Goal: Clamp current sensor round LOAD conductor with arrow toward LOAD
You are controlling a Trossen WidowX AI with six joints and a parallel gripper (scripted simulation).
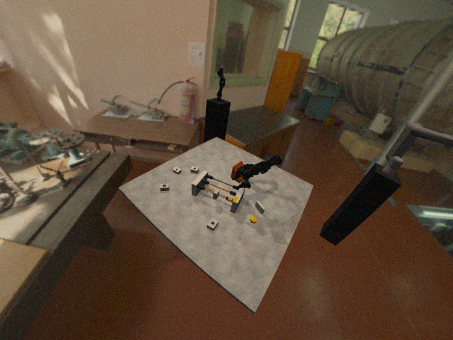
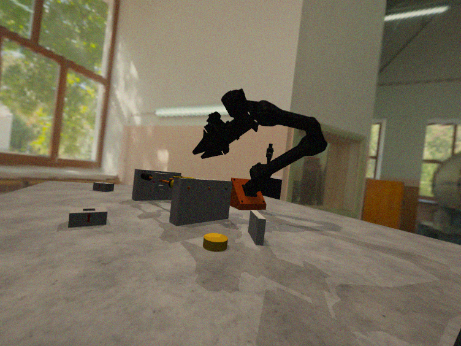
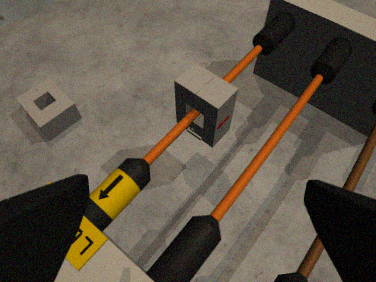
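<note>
The sensor (image 1: 217, 190) (image 3: 206, 87) is a pale block that surrounds the orange LOAD conductor (image 3: 170, 140) and hangs on it between the end blocks. Its two halves meet at a thin seam on top, and a small latch shape shows at its lower edge. A red mark shows on its side; I cannot tell which way its arrow points. The LOAD marker (image 1: 235, 199) (image 3: 87, 247) is yellow, beside a yellow sleeve (image 3: 115, 192) with a black arrow. My gripper (image 1: 242, 186) (image 2: 198, 154) (image 3: 198, 188) is open and empty, above the conductors and apart from the sensor.
The near end block (image 2: 201, 200) and far end block (image 3: 300, 65) hold the parallel conductors. Several pale blocks with square holes, one here (image 1: 212, 224) (image 2: 87, 218), lie around. A yellow disc (image 1: 253, 219) (image 2: 215, 242) and an upright plate (image 1: 259, 207) (image 2: 257, 227) stand beyond the LOAD end.
</note>
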